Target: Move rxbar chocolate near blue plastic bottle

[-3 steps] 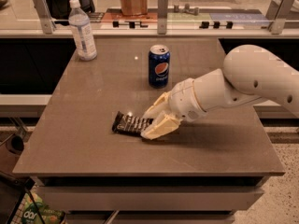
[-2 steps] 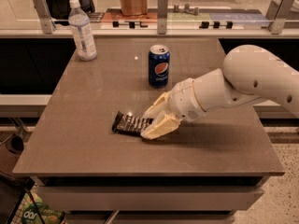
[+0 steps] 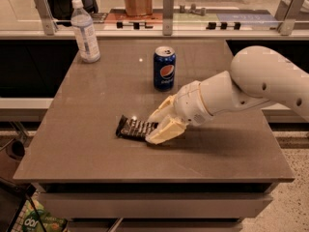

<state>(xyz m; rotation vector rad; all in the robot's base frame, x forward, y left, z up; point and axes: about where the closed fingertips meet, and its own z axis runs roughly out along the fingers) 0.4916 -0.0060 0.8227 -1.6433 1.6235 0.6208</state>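
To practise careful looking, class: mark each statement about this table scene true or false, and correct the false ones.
1. The bar lies flat on the table. True.
2. The can touches the bottle. False: they stand well apart.
3. The tool is down at one end of the bar. True.
4. The bottle lies on its side. False: it stands upright at a far corner of the table.

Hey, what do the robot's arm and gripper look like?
The arm is smooth, bulky white plastic with rounded segments and a few small dark dots; no loose cables show. The gripper, at the rxbar chocolate on the table, is cream-yellow and wedge-shaped.
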